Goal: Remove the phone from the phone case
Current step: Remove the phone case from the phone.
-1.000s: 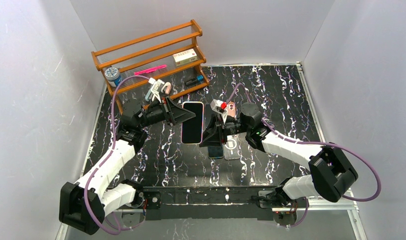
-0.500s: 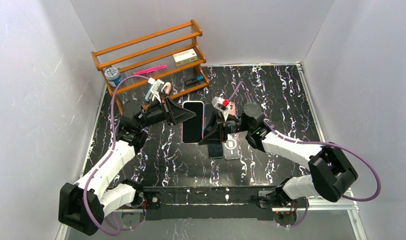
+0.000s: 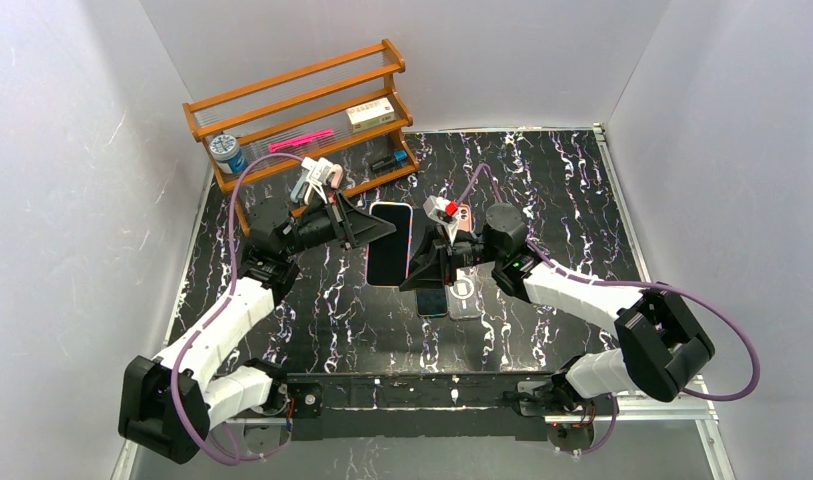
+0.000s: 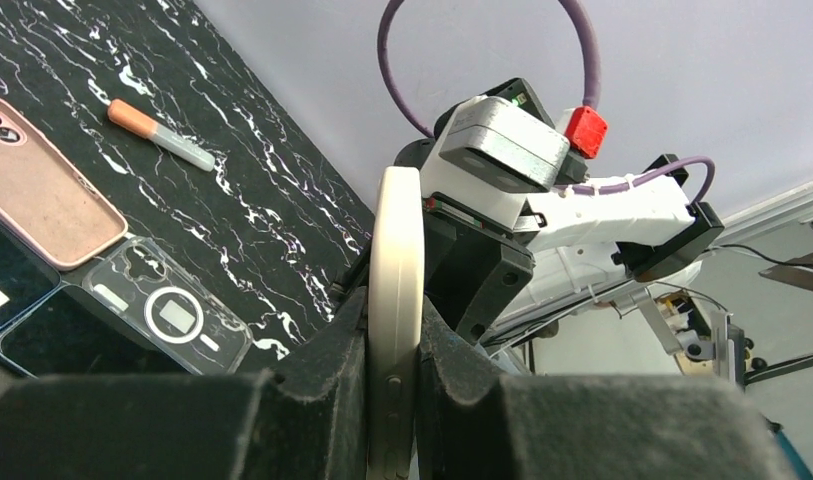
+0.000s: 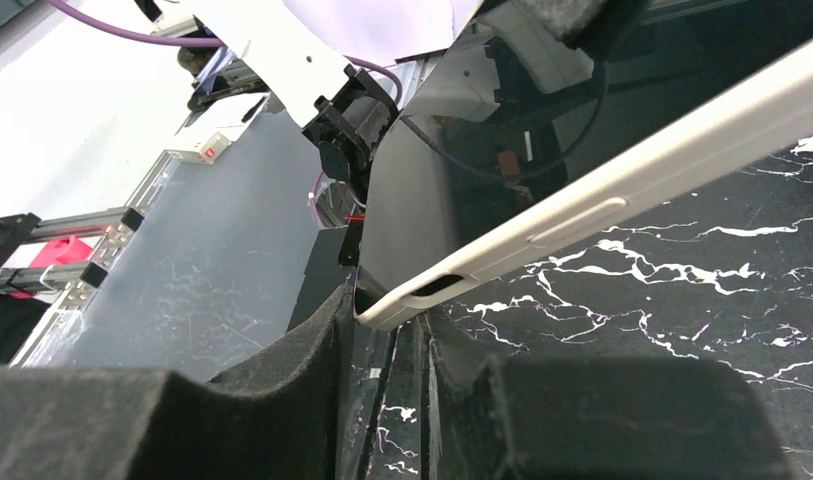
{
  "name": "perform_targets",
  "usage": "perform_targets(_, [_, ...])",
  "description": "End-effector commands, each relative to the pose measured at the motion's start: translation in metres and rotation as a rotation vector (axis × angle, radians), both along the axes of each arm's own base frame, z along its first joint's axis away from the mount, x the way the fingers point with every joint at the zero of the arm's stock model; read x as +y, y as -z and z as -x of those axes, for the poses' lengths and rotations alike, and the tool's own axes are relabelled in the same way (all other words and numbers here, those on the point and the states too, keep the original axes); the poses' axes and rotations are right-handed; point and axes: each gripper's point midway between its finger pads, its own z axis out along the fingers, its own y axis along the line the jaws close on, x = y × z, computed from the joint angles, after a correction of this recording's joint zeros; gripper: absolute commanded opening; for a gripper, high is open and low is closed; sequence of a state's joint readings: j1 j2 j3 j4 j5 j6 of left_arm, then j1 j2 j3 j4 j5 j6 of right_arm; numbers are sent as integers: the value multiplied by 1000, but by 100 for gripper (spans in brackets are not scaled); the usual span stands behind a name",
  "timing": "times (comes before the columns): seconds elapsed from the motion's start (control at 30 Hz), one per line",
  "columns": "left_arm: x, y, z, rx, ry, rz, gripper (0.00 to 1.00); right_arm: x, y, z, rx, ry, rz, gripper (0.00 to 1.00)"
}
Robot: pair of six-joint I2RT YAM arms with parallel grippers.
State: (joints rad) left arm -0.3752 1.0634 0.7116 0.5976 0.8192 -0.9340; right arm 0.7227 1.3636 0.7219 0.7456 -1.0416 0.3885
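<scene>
The phone in its cream case (image 3: pixel 387 245) hangs above the middle of the table. My left gripper (image 3: pixel 374 228) is shut on its left long edge; in the left wrist view the case edge (image 4: pixel 395 260) is pinched between my fingers (image 4: pixel 322 400). My right gripper (image 3: pixel 414 270) is at the phone's lower right corner. In the right wrist view the case corner (image 5: pixel 452 285) sits between my two nearly closed fingertips (image 5: pixel 312 350), touching the left one. The dark screen (image 5: pixel 432 180) faces up.
On the table under the right arm lie a pink case (image 3: pixel 464 222), a clear case with a ring (image 3: pixel 464 290) and a dark phone (image 3: pixel 432 300). An orange-capped tube (image 4: pixel 162 135) lies further off. A wooden rack (image 3: pixel 302 110) stands back left.
The left arm and the phone have shifted slightly up and to the right. The right gripper has stayed at the phone's lower right corner.
</scene>
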Motion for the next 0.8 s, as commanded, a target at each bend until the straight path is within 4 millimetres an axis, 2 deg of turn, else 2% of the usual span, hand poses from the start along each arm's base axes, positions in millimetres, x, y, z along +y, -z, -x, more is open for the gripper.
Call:
perform_targets(0.0, [3, -14, -18, 40, -98, 66, 0, 1, -4, 8, -107, -60, -35, 25])
perform_targets(0.13, [4, -14, -20, 60, -112, 76, 0, 1, -1, 7, -113, -54, -30, 25])
perform_targets(0.33, [2, -9, -20, 128, -112, 94, 0, 2, 5, 1, -162, -26, -28, 19])
perform_targets(0.77, [-3, 11, -23, 255, -135, 87, 0, 7, -2, -11, -321, -11, -60, 11])
